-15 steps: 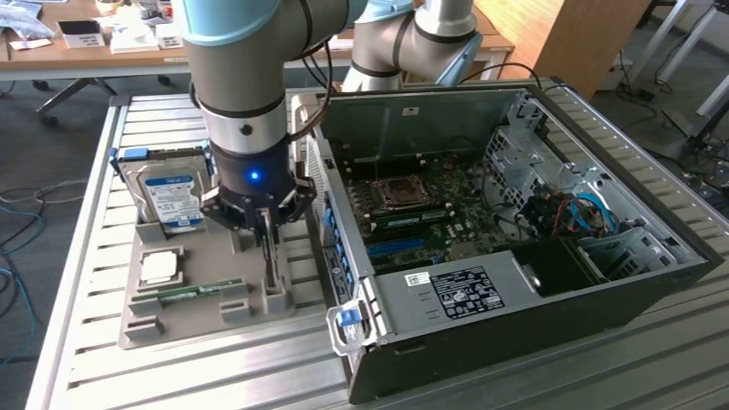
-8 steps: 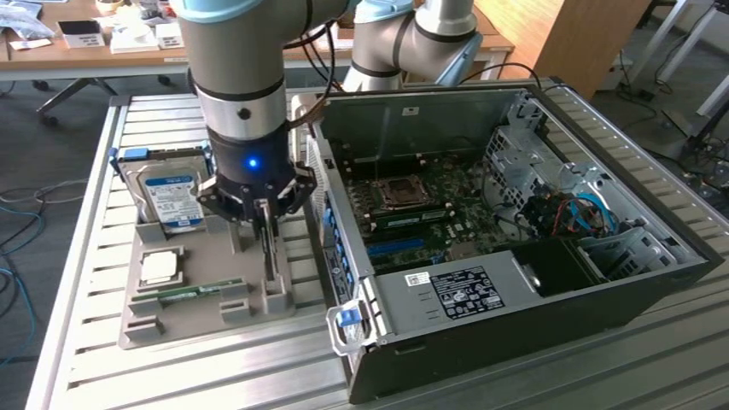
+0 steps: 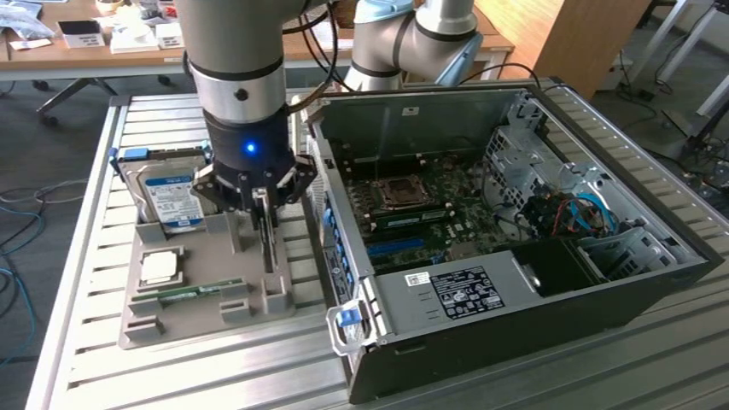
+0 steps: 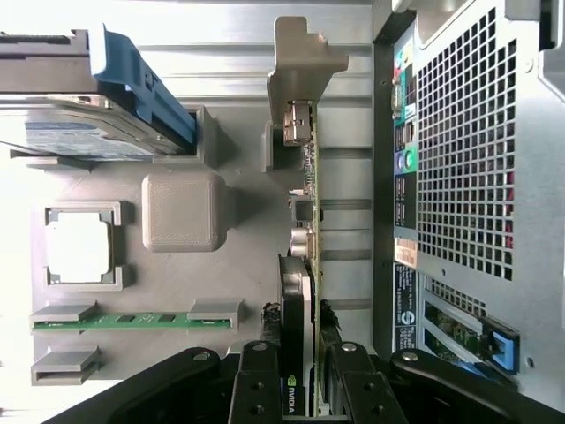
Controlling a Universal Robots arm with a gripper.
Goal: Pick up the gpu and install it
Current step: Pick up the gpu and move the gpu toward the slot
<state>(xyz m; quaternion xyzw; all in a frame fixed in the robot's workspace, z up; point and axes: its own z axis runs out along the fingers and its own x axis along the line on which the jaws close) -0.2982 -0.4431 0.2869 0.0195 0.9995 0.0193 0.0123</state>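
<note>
The gripper (image 3: 265, 205) points straight down over the grey tray (image 3: 171, 320). Its fingers (image 4: 256, 380) are clamped on the gpu (image 3: 269, 248), one on each face, because the card stood on edge in a slot at the tray's 3 o'clock side in the exterior view. This upright hold probably suits the open case (image 3: 547, 342), lying at 3 o'clock of the tray with its motherboard (image 3: 433, 213) facing up.

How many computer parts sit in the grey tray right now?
3: hard drive upright at the tray's far end; processor flat mid-tray; memory stick in a near-end slot. The graphics card is lifted out, gripped by the pincer. The arm may hide more.
</note>
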